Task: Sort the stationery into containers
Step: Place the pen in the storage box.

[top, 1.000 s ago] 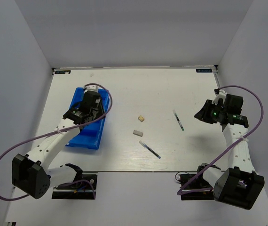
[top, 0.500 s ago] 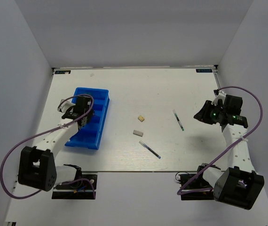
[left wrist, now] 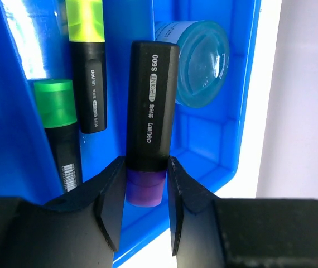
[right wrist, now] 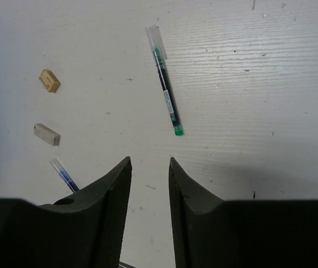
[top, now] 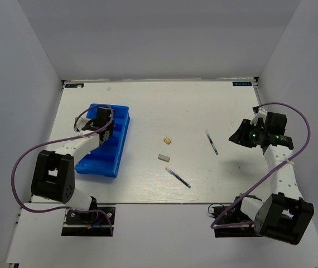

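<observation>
The left gripper (left wrist: pixel 146 190) clamps a purple-capped highlighter (left wrist: pixel 151 106) over the blue tray (left wrist: pixel 249 67), while the right gripper (right wrist: pixel 150 167) hangs parted and empty, a green pen (right wrist: pixel 166 95) at its twelve o'clock.

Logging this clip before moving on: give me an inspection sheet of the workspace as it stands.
Surface: white table, lightly scuffed.
Job's things: blue tray holds yellow-capped highlighter, green-capped highlighter, teal jar; beige eraser, white eraser, blue pen, green-tipped pen loose on table.
Clutter: nothing seen.
Grippers: left gripper shut on purple-capped highlighter over tray; right gripper open, empty, above table.
Cables: purple cables loop off both arms.
Surroundings: grey walls on three sides.
</observation>
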